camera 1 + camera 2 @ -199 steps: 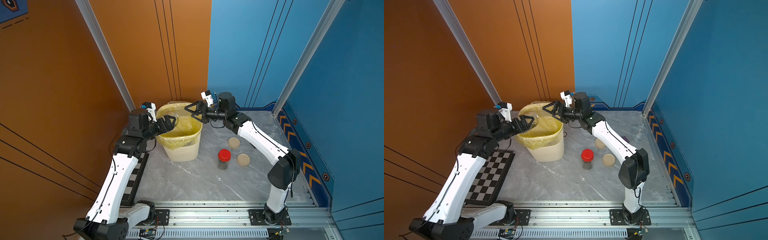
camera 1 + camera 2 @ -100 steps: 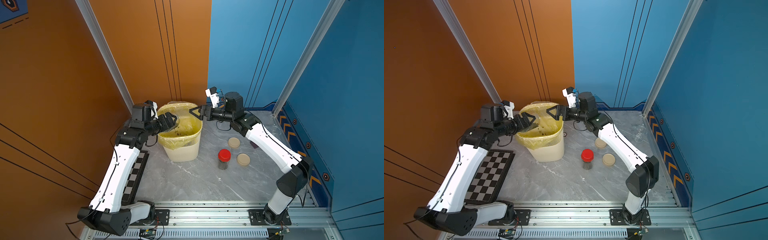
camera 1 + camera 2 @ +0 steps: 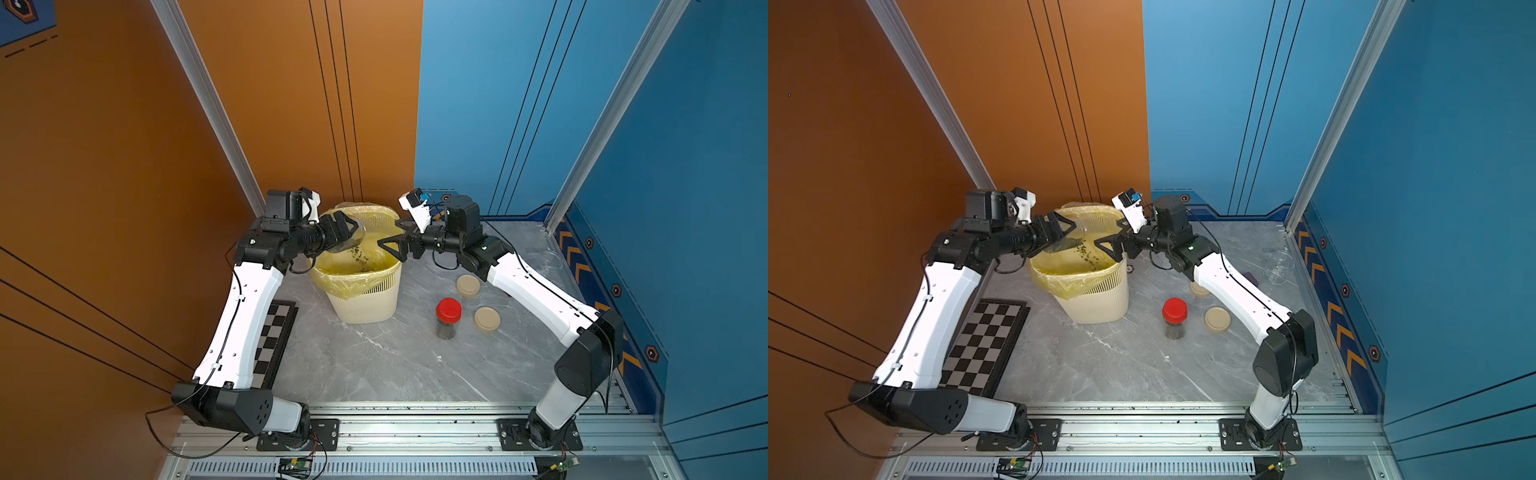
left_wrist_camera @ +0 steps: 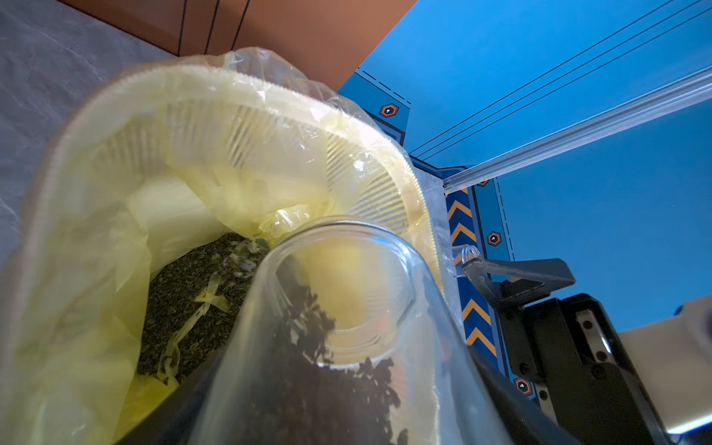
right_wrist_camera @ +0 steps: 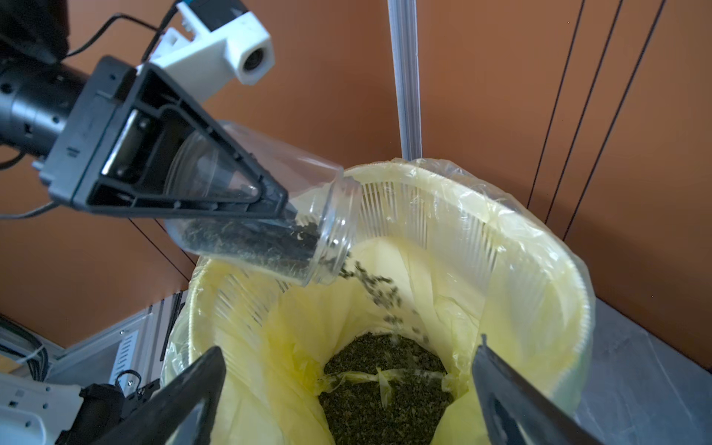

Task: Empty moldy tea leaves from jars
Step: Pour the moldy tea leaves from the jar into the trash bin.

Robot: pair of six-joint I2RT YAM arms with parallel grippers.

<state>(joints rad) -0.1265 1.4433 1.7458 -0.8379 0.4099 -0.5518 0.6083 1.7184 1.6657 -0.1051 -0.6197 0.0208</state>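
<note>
The left gripper (image 3: 347, 232) clamps a lidless glass jar (image 5: 327, 208) around its body and tips it mouth-down over the bin (image 3: 365, 299). The right gripper (image 3: 390, 237) hangs near the opposite rim, its jaws spread wide with nothing between them.

This looks like the pouring step. Tea leaves (image 5: 379, 289) slide out in a loose stream onto a dark heap at the bottom, while a layer clings along the jar's lower wall. Next, the jar likely needs a steeper tilt or a shake to clear that layer.

The jar is smooth, clear and cylindrical, with a threaded neck. The leaves are dry, crumbly and green-brown. The bin is cream slatted plastic lined with a thin, crinkled yellow bag (image 3: 336, 282).

On the grey marbled tabletop (image 3: 374, 365) lie two round beige lids (image 3: 468, 286). A red-lidded jar (image 3: 448, 318) is still closed, and an empty jar (image 3: 1278, 266) stands well apart.
</note>
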